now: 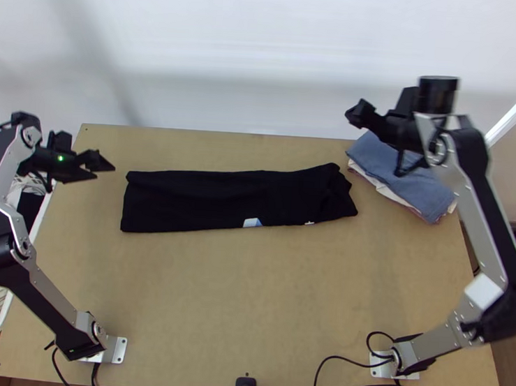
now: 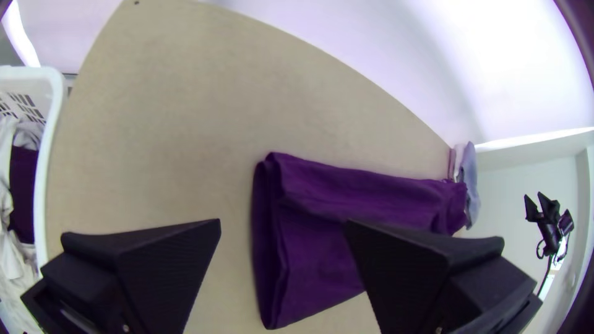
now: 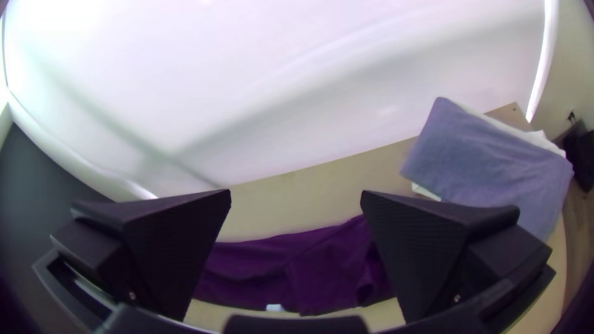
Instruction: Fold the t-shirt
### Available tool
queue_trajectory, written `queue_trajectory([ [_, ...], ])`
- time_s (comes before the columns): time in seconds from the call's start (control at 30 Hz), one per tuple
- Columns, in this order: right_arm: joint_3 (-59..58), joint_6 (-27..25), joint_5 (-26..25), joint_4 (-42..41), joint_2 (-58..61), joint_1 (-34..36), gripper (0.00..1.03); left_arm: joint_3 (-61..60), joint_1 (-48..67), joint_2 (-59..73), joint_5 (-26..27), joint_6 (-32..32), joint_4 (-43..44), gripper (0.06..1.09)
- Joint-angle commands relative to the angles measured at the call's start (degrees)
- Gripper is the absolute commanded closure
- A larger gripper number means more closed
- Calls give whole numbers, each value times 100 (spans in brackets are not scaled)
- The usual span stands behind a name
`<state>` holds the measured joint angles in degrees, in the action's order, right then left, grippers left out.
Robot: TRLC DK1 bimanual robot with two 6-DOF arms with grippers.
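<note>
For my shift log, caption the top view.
Black t-shirt folded into a long strip, left of a blue-topped cloth stack.

Long, folded black fabric t-shirt (image 1: 194, 199): plain, save one small white-and-light-blue patch (image 1: 253, 222) and a tiny white mark (image 1: 309, 223). Flat, folded greyish-blue cloth (image 1: 426, 189): no pattern made out. Rectangular wooden table (image 1: 251, 297): light tan. Open, slatted plastic basket (image 2: 42, 185): white.

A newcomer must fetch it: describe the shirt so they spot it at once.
On the table, in its far half, lies the shirt, a long dark strip. A small white-and-blue patch at its near edge sets it apart from the blue-topped pile to its right.
</note>
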<state>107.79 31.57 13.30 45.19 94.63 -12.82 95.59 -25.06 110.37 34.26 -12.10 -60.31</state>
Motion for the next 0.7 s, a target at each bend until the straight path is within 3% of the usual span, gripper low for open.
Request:
queue_trajectory([
  [0.0,225,604,674,368,-59,166,5,-691,-43,-217,248,-530,-42,11],
  [0.1,462,1079,1272,412,-155,236,5,-1174,-17,-244,283,-706,222,11],
  [0.2,682,1352,1483,412,-173,245,5,-1587,45,-235,274,-706,635,11],
  [0.33,902,1422,1562,421,-191,262,5,-1992,256,-121,177,-653,1206,11],
  [0.67,1210,1431,1588,535,-120,262,5,-2053,1003,292,72,-29,1672,11],
])
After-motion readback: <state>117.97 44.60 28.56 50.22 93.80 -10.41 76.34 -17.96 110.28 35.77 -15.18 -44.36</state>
